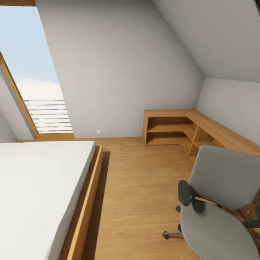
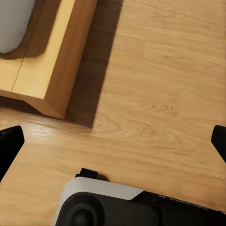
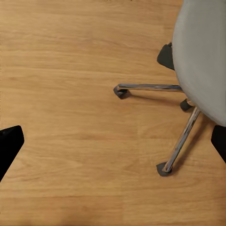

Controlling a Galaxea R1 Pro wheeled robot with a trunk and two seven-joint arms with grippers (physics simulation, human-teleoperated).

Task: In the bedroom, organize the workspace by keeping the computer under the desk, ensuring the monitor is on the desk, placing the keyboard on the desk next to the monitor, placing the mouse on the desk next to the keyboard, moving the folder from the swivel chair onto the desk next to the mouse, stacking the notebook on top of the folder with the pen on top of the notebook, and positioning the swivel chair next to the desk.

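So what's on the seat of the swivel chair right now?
The visible part of the swivel chair's grey seat is bare, with no folder showing. Its far right side runs out of the head view, so that part can't be checked.

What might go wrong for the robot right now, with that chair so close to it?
The swivel chair stands close at the robot's right, on casters; a bump while driving could probably send it rolling off. Its chrome legs spread wide over the wooden floor, so the base might catch one. On the left, the bed frame corner sits near the robot's base, a likely snag when turning.
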